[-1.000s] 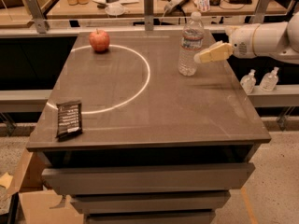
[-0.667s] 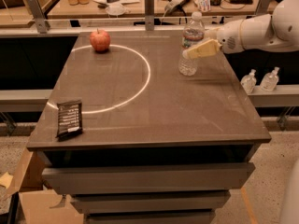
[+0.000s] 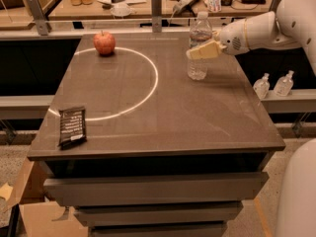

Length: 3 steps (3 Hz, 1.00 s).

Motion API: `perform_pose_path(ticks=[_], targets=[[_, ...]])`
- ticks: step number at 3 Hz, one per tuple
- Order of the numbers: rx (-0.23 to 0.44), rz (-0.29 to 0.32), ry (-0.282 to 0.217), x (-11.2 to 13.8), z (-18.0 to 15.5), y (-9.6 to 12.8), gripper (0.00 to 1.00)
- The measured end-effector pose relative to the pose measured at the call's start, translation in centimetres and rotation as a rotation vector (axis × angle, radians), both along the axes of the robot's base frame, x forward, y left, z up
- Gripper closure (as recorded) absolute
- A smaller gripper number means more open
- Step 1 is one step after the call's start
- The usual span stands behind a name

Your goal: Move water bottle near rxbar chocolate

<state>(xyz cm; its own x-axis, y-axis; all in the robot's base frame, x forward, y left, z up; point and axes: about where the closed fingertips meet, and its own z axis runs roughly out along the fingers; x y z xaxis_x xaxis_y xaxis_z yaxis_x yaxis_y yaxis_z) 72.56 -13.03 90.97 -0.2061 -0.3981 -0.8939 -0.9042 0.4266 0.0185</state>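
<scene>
The water bottle (image 3: 198, 69), clear and ribbed with a white cap, stands upright on the table (image 3: 197, 117) near its far right edge. My gripper (image 3: 196, 51) reaches in from the right at the bottle's mid-height and overlaps it in the camera view. The rxbar chocolate (image 3: 72, 126), a flat black wrapper with white text, lies at the table's front left corner, far from the bottle. A red apple (image 3: 104, 42) sits at the far left, on the white circle line.
Two small white-topped bottles (image 3: 272, 85) stand on a ledge right of the table. A cluttered bench with a rail runs behind the table. Drawers are below the tabletop and a cardboard box (image 3: 34, 216) sits on the floor at the lower left.
My gripper has moved left, from beside the water bottle to overlapping it. The bottle, the apple and the bar have stayed where they were.
</scene>
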Motion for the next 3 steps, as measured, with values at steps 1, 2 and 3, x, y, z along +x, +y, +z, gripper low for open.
perform_pose_path(ticks=[1,2,3], targets=[[0.042,-0.011,-0.049,-0.4,1.7,0.5,0.95],[0.124,0.029,-0.109,-2.1,5.4,4.4,1.00],[0.141,0.118,-0.119,-4.4,7.7,9.6,1.00]])
